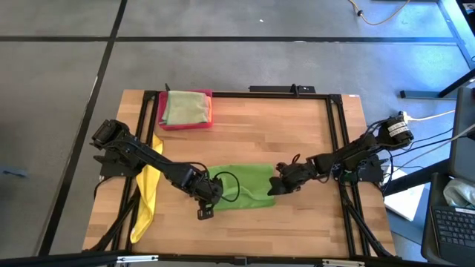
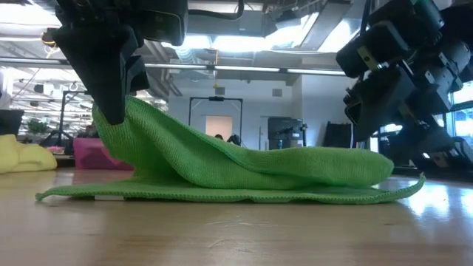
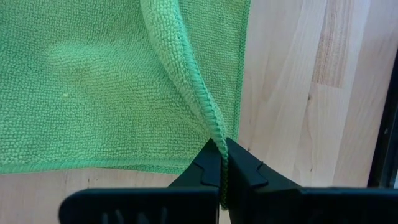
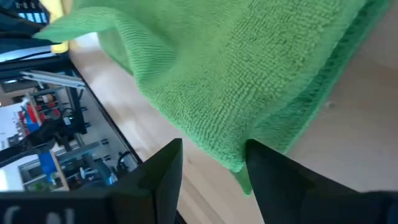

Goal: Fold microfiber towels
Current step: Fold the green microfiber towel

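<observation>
A bright green microfiber towel (image 1: pixel 243 185) lies mid-table, doubled over. Its lower layer (image 2: pixel 222 193) rests flat on the wood and its upper layer (image 2: pixel 244 159) runs back from a fold at its right end. My left gripper (image 3: pixel 221 146) is shut on the upper layer at the towel's left end (image 2: pixel 122 118). At the right end my right gripper (image 4: pixel 214 155) is open, one finger on each side of the fold (image 4: pixel 239 158). A yellow towel (image 1: pixel 146 194) lies on the table's left side. My left gripper pinches the upper layer's stitched edge (image 3: pixel 214 127) between its two fingers. The fingers come from above, slanting down. That end is raised off the table and slopes down to the flat rest of the towel. Whether my right gripper touches the fold, I cannot tell.
A pink-red tray (image 1: pixel 161 111) at the far left holds folded towels (image 1: pixel 185 108). A black frame (image 1: pixel 334 133) runs along the table's sides. Bare wood lies near the front edge (image 1: pixel 252 233).
</observation>
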Tool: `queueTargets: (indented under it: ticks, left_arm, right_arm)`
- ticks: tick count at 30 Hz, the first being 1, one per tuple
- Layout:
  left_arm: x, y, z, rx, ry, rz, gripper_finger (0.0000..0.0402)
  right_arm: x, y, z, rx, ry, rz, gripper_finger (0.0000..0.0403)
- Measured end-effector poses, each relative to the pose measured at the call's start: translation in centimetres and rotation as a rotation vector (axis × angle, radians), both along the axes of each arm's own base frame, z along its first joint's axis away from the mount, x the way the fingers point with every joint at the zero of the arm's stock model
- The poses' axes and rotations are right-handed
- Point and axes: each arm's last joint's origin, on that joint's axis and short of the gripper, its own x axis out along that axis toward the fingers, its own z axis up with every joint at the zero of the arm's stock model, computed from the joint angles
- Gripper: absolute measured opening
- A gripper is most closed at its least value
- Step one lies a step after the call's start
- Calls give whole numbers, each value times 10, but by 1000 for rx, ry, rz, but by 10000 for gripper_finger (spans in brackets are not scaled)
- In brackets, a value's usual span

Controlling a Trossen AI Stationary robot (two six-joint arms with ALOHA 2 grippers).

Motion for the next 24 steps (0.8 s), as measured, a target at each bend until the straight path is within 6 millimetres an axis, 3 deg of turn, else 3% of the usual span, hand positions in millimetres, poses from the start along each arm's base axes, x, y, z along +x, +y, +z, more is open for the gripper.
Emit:
queueTargets:
  ticks: [24]
  left_arm:
    - [0, 0, 0, -3, 1, 18, 0]
  right_arm:
    - [12, -2, 16, 6, -205, -183, 177]
